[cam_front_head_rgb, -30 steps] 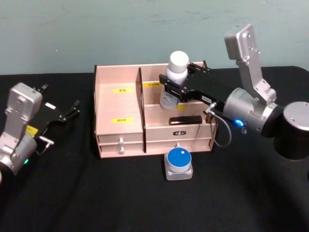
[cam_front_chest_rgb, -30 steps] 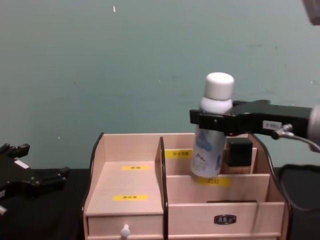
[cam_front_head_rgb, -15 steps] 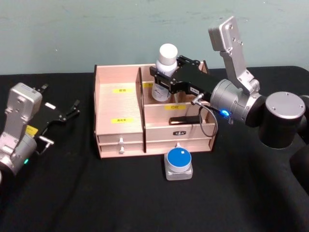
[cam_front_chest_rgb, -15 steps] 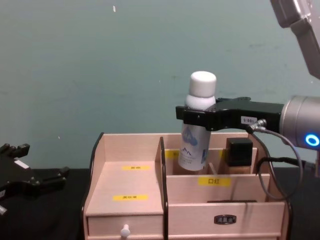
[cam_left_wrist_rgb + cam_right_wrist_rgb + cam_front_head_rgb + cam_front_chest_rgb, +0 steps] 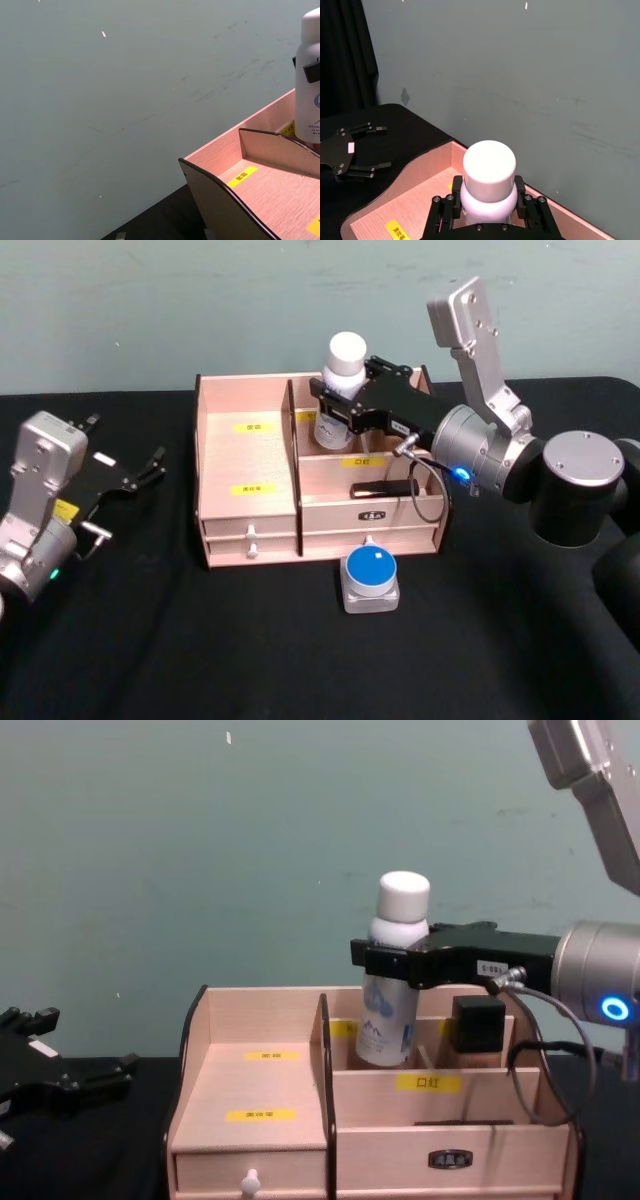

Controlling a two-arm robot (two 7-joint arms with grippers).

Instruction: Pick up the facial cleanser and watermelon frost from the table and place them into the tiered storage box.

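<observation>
Holding the facial cleanser (image 5: 345, 360) at the narrow shoulder just under its white cap, the right gripper (image 5: 335, 405) was closed snugly on it, one finger on each side, as the right wrist view showed from above. We saw the bottle upright, its lower body down inside the rear tier of the tiered storage box (image 5: 225, 455), just to the right of the tall divider. Whether its base touched the floor of that slot we could not tell. We judged the bottle to be rigid, smooth plastic, fairly light, and tall for its width, so prone to tip. The high hold suited lowering it straight, but it left the base free to swing, and a glossy wall could slip between hard fingers. What we took for the watermelon frost (image 5: 371, 578), a squat blue-lidded container, sat on the black table (image 5: 200, 640) just in front of the box's drawers, apart from both grippers. It looked small, stiff and stable, and we thought its flat sides were the place to pinch it. The left gripper (image 5: 130, 478) lay parked at the table's left, fingers spread and empty.
</observation>
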